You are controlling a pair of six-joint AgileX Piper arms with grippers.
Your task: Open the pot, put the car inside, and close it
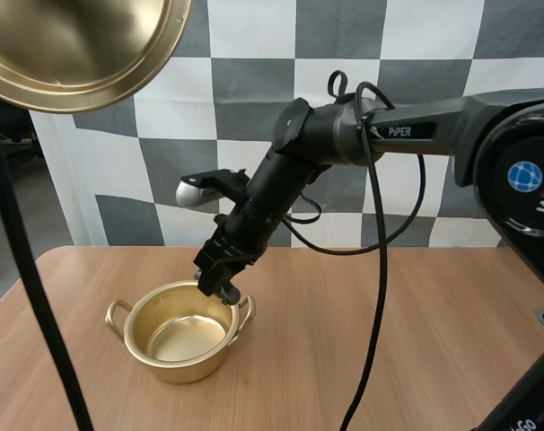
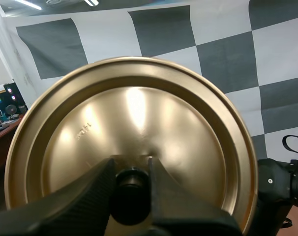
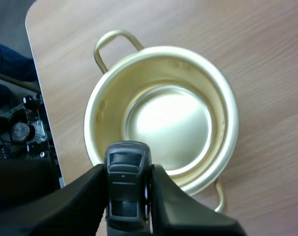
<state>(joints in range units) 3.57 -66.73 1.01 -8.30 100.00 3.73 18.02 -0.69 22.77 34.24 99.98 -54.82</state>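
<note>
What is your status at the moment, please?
Left gripper shut on lid, held high. Right gripper shut on car, over pot's rim. Pot open, empty; nothing in the way.

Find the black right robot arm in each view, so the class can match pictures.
High view: black right arm slants down to the round golden metal pot.
Left wrist view: its joint beside the round golden lid.
Right wrist view: right gripper pinches a dark toy car over the pot.
Shared landmark: the pot, high and right wrist.

The light wood-grain table has a rounded far-left corner and a straight back edge.
</note>
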